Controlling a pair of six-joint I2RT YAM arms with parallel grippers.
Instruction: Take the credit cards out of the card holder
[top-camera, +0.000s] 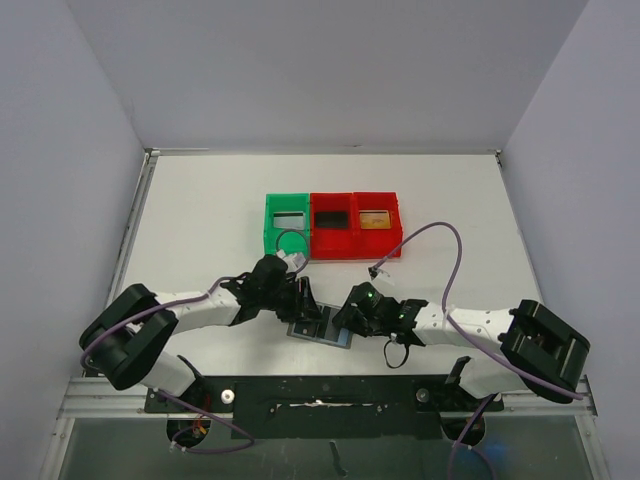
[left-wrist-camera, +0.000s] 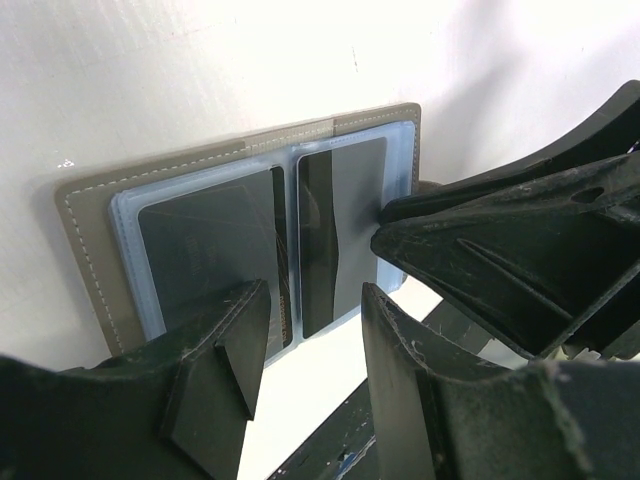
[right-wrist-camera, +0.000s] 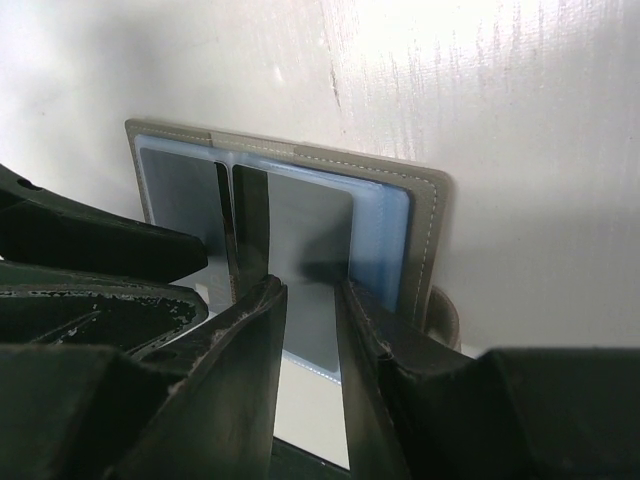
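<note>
Left fingers (left-wrist-camera: 225, 350): roughly half open, nothing between them. They hang low over the card holder (left-wrist-camera: 85, 240), straddling its fold. My guess is they're there to pin it flat.
Right fingers (right-wrist-camera: 250, 350): just a narrow gap, tips down on the pocket on their side. Honestly can't tell if they've nipped the edge of one of the credit cards (right-wrist-camera: 305, 220) or are only resting on the plastic.
Card holder: open and flat on the surface (top-camera: 200, 230), between the two arms, pockets up, with the tab on the edge by the right fingers.
Credit cards: two dark ones, one per bluish pocket, both tucked in, so nothing's out yet.
Why two arms: light wallet, snug pockets. One probably holds while the other pulls.
Bins (top-camera: 355, 243): green and red row, side by side at the far side.
</note>
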